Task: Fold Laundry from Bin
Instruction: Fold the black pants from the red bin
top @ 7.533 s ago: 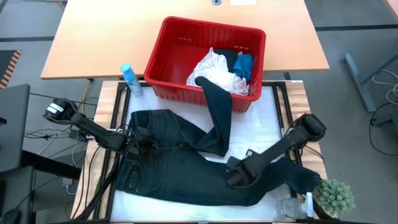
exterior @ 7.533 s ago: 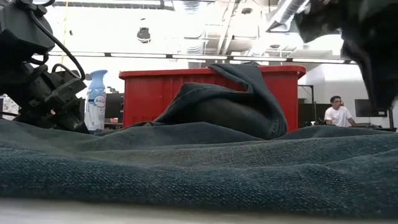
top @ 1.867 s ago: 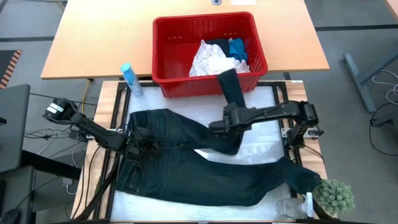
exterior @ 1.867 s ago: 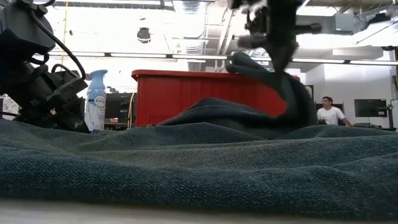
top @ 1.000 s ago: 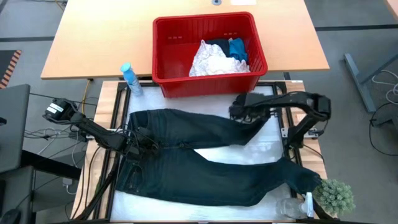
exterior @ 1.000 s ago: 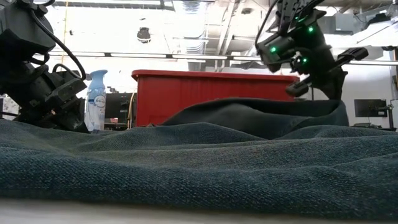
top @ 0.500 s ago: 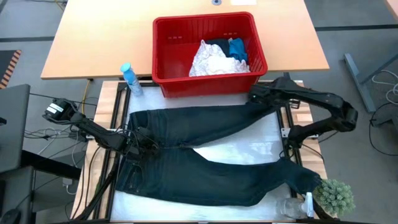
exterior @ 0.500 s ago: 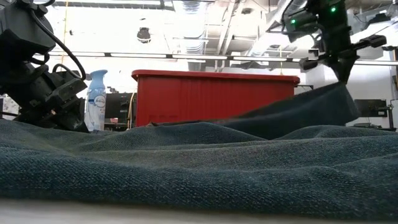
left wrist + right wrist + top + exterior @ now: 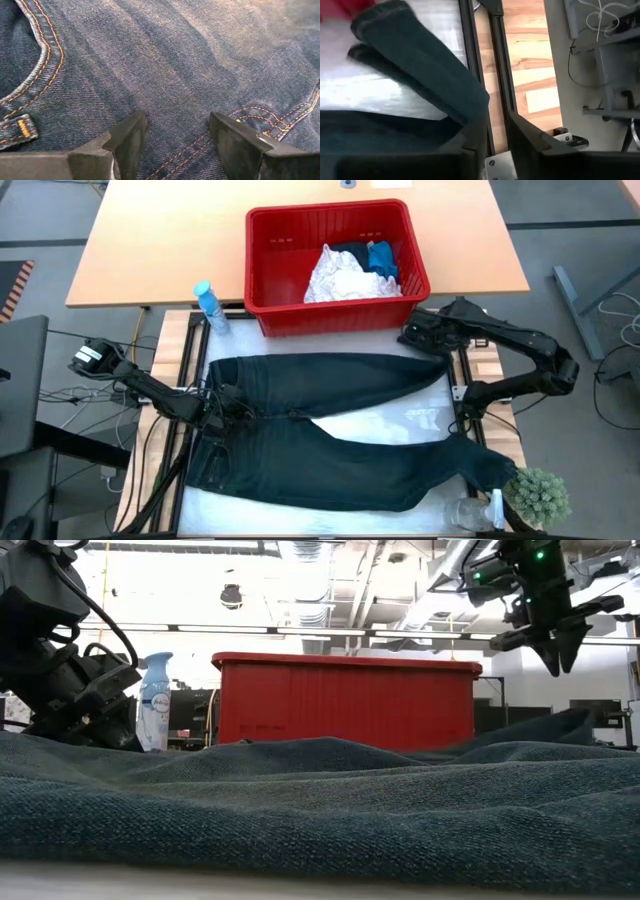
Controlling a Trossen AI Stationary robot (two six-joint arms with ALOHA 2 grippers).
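With the right end effector (image 9: 412,336) parted above the freed jeans (image 9: 330,430) hem (left end effector (image 9: 175,145) wide on the waistband), that leg could bunch unevenly.

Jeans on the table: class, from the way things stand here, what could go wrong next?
1. The jeans have one leg end lying at the mat's edge under the right end effector; it may slide off.
2. The plant and glass jar stand by the other leg's hem; a tug could tip them.
3. The left end effector, fingers spread on the waistband, may lose its hold.
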